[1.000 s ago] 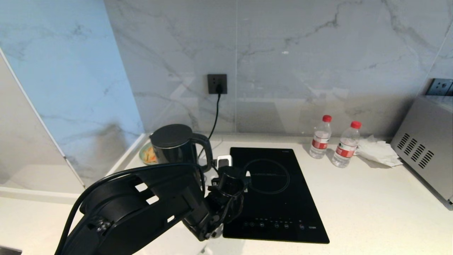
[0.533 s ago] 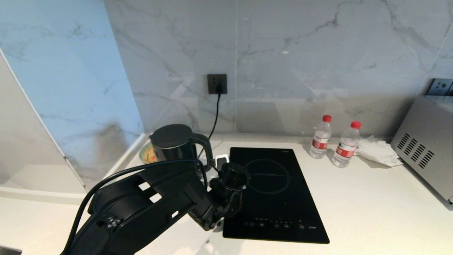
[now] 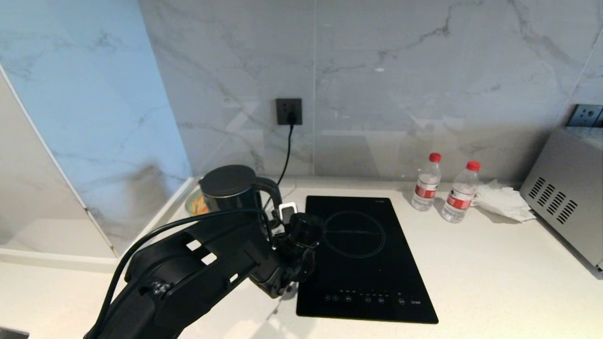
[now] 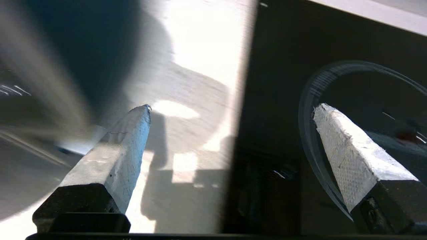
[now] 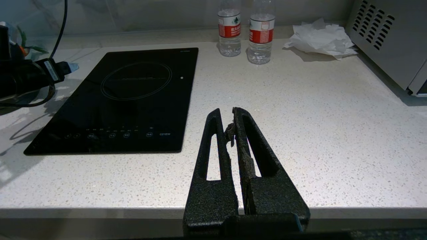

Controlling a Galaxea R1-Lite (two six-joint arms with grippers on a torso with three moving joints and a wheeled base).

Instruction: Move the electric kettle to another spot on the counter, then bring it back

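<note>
I have the left tool (image 3: 288, 213) spread wide and empty just right of the electric kettle (image 3: 231, 193), lined up for its handle. The kettle stands at the surface's (image 3: 471, 263) far left corner. The right tool (image 5: 228, 123) idles clenched.

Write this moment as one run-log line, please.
left claw: open, empty, beside electric kettle | right claw: shut, parked | electric kettle: on counter
</note>
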